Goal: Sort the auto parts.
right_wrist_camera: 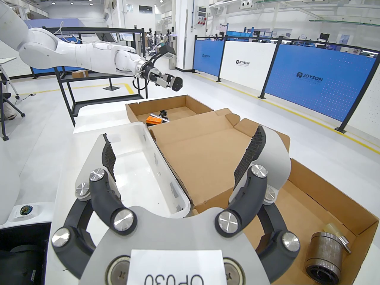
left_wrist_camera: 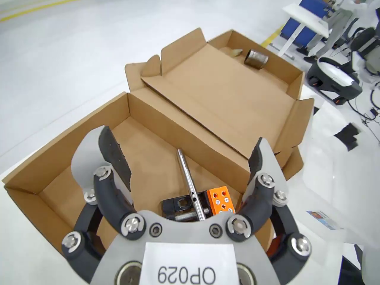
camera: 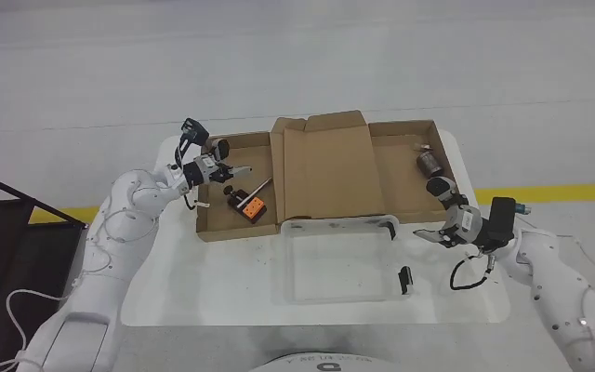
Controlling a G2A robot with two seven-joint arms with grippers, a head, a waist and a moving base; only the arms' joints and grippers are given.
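Observation:
An orange-and-black clamp part and a thin metal rod lie in the left cardboard box. My left gripper hangs open above that box's far end; its wrist view shows the rod and the orange block just below the empty fingers. A metal cylinder and a small cream piece lie in the right box. My right gripper stands open and empty over the right box's near edge, with the cylinder beside it.
Folded cardboard flaps bridge the two boxes. A clear plastic tray sits in front of them on the white table. A small black patch is on the tray's right end wall.

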